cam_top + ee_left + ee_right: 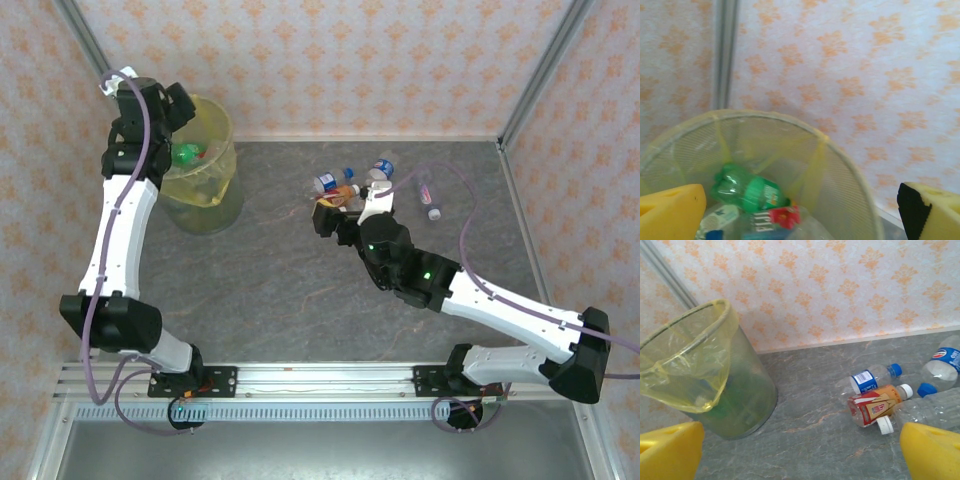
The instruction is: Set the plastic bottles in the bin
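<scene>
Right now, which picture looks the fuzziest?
Left wrist view: fuzziest, the green bottle inside the bin looks smeared. Right wrist view: sharper on the table, but the yellow fingers blur up close. Top external view: even light, faint shadows.

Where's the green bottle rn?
In the left wrist view, the green bottle lies inside the bin far left on the table, atop other bottles, below the open left gripper.
</scene>
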Controlling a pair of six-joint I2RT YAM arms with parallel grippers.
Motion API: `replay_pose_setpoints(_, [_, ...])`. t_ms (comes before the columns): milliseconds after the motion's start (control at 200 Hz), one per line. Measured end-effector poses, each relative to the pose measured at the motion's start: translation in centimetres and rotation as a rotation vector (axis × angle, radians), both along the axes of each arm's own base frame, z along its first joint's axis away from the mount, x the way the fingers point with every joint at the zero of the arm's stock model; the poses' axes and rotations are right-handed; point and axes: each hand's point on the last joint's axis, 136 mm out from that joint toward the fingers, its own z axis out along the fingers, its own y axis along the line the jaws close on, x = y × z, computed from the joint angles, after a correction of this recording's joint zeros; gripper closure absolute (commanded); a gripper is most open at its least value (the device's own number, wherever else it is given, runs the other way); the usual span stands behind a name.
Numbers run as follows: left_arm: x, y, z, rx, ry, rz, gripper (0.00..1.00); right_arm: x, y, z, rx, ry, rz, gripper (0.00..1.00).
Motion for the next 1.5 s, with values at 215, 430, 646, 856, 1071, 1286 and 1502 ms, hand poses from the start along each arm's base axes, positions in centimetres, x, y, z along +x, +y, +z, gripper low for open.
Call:
replay_pose_setpoints(215, [-0.4, -7.5, 0.4, -0.05, -0.023, -0.215, 0.01, 2.1, -3.0, -1.0, 0.056, 0.058, -0.118, 0.0])
replay_pose_setpoints(430, [-1.3, -15.8, -4.0, -0.096, 0.071, -0.432, 0.01, 4.1, -6.7, -3.6, 0.137, 0.154, -0.236, 0.0])
replay_pose_setpoints(646, [-4.2, -20.9, -7.6, -0.129, 0.14, -0.571, 0.01, 5.7, -10.4, -9.4, 0.223, 0.312, -0.319, 0.0])
replay_pose_setpoints(856, [-6.6, -22.8, -8.8, -0.151, 0.151, -0.629, 0.01, 7.7, -11.2, -15.2, 0.276, 0.494, -0.376, 0.03])
replay_pose_setpoints(1071, [-8.3, -22.3, -9.9, -0.179, 0.157, -0.624, 0.01, 10.4, -10.6, -20.6, 0.296, 0.663, -0.417, 0.05])
replay_pose_setpoints(1286, [-10.0, -21.5, -9.6, -0.194, 0.132, -0.612, 0.01, 14.4, -8.2, -22.0, 0.327, 0.718, -0.409, 0.06])
replay_pose_setpoints(1502, [-11.2, -20.2, -8.7, -0.19, 0.093, -0.582, 0.01, 17.4, -6.5, -23.8, 0.323, 0.761, -0.412, 0.07])
